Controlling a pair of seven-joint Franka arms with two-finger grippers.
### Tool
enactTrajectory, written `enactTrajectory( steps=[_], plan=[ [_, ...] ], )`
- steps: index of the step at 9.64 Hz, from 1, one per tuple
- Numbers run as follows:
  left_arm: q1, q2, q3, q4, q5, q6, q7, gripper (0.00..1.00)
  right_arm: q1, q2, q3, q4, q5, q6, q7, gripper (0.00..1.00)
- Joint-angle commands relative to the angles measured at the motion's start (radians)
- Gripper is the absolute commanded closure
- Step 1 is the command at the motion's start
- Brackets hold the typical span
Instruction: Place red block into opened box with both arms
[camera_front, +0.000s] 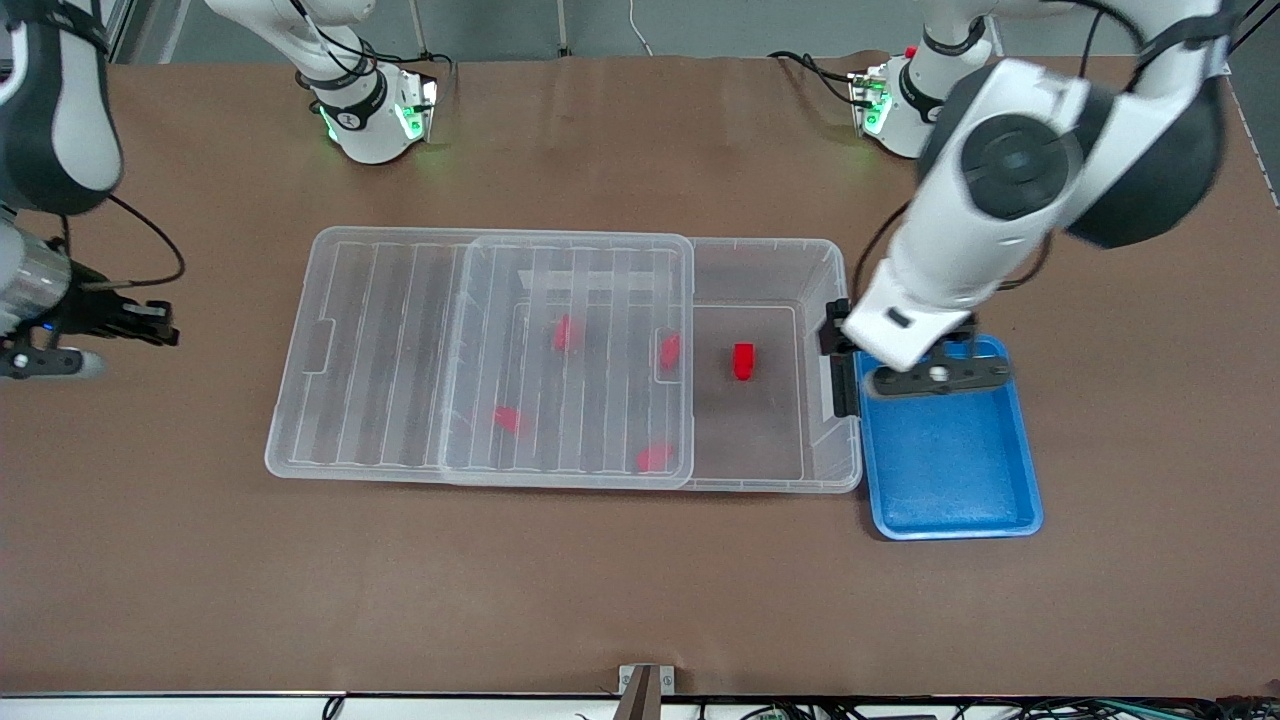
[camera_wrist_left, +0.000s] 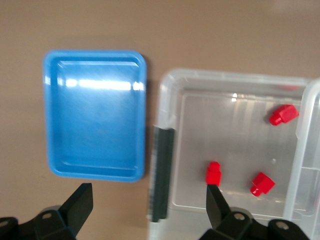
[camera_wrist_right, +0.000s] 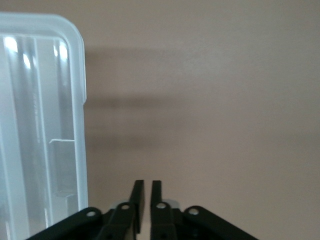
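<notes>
The clear box (camera_front: 830, 262) lies mid-table with its ribbed lid (camera_front: 380, 350) slid toward the right arm's end. One red block (camera_front: 743, 361) rests on the uncovered floor near the black handle (camera_front: 838, 385). Several more red blocks show through the lid. My left gripper (camera_front: 935, 378) hangs open and empty over the gap between handle and blue tray. In the left wrist view its gripper (camera_wrist_left: 148, 195) straddles the handle (camera_wrist_left: 162, 172), with the red block (camera_wrist_left: 213, 173) beside one fingertip. My right gripper (camera_front: 165, 325) is shut and empty over bare table off the lid's end (camera_wrist_right: 45, 100); its gripper (camera_wrist_right: 147, 187) shows only a sliver between the fingers.
An empty blue tray (camera_front: 950, 470) sits against the box's handle end, toward the left arm's end of the table. The left wrist view shows the tray (camera_wrist_left: 95, 115) and two further red blocks (camera_wrist_left: 283, 114) near the lid's edge. Brown tabletop surrounds everything.
</notes>
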Motion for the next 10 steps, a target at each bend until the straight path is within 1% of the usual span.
enactTrajectory(
  steps=[1, 2, 3, 4, 5, 7, 8, 10],
  plan=[
    [0.067, -0.060, -0.010, -0.023, -0.005, -0.021, 0.075, 0.00, 0.008, 0.014, 0.001, -0.104, 0.087, 0.084, -0.039, 1.00],
    [0.078, -0.084, -0.007, -0.023, -0.012, -0.048, 0.077, 0.00, 0.023, 0.021, 0.003, -0.123, 0.091, 0.101, -0.039, 1.00],
    [0.115, -0.106, -0.010, -0.024, -0.020, -0.061, 0.082, 0.00, 0.024, 0.031, 0.004, -0.128, 0.106, 0.101, -0.039, 1.00],
    [0.136, -0.141, -0.001, -0.029, -0.073, -0.084, 0.121, 0.00, 0.026, 0.040, 0.006, -0.132, 0.129, 0.101, -0.039, 1.00],
    [0.138, -0.185, 0.039, -0.059, -0.101, -0.108, 0.173, 0.00, 0.026, 0.049, 0.015, -0.142, 0.152, 0.102, -0.040, 1.00],
    [0.135, -0.279, 0.126, -0.139, -0.147, -0.142, 0.271, 0.00, 0.024, 0.061, 0.046, -0.145, 0.169, 0.099, -0.040, 1.00],
    [0.133, -0.305, 0.158, -0.157, -0.155, -0.159, 0.330, 0.00, 0.026, 0.064, 0.047, -0.145, 0.186, 0.099, -0.040, 1.00],
    [0.135, -0.330, 0.194, -0.182, -0.170, -0.193, 0.410, 0.00, 0.028, 0.066, 0.060, -0.145, 0.192, 0.099, -0.039, 1.00]
  ],
)
